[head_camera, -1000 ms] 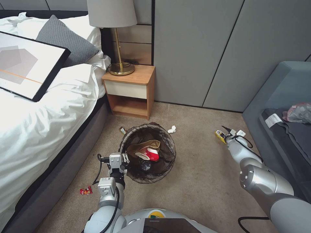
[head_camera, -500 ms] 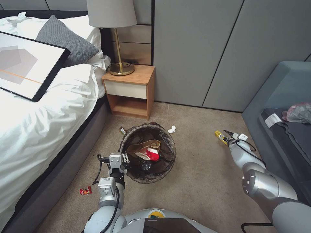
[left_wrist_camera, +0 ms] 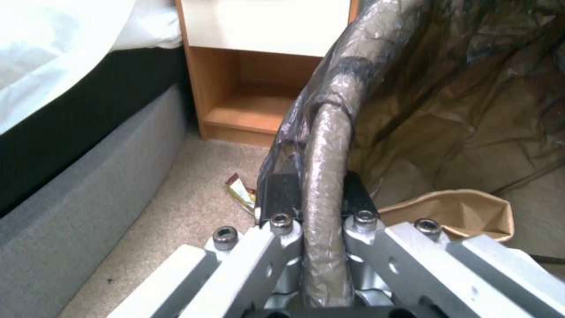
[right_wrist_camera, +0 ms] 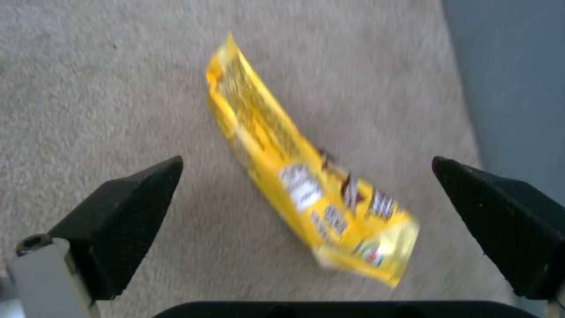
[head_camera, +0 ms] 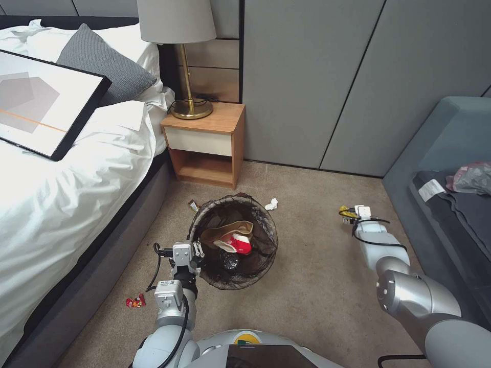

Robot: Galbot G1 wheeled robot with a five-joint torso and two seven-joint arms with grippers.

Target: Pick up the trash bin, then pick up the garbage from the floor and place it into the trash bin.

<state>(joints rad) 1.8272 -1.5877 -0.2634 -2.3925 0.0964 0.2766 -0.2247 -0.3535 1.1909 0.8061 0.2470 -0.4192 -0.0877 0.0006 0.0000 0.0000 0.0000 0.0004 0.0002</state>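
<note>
The trash bin (head_camera: 255, 266) with its dark liner hangs off the floor in front of me, a tan paper bag (head_camera: 225, 231), a red-and-white wrapper (head_camera: 239, 243) and a bottle inside. My left gripper (head_camera: 197, 251) is shut on its rim (left_wrist_camera: 325, 145); in the left wrist view the fingers (left_wrist_camera: 281, 194) clamp the bagged edge. My right gripper (right_wrist_camera: 306, 207) is open, pointing down over a yellow snack packet (right_wrist_camera: 300, 176) on the carpet, the packet (head_camera: 346, 211) lying between its fingers (right_wrist_camera: 123, 207). More garbage lies about: a white tissue wad (head_camera: 271, 204), a red wrapper (head_camera: 135, 301) and a small wrapper (head_camera: 193, 205).
The bed (head_camera: 61, 204) runs along my left. A wooden nightstand (head_camera: 207, 145) with a brass lamp (head_camera: 188, 76) stands behind the bin. A grey-blue sofa (head_camera: 450, 168) bounds the right side, close to the right arm. Grey wall panels (head_camera: 317, 76) close the back.
My right arm has swung its wrist down and slightly left, so the gripper now points down over the yellow packet. The left arm and bin have not moved.
</note>
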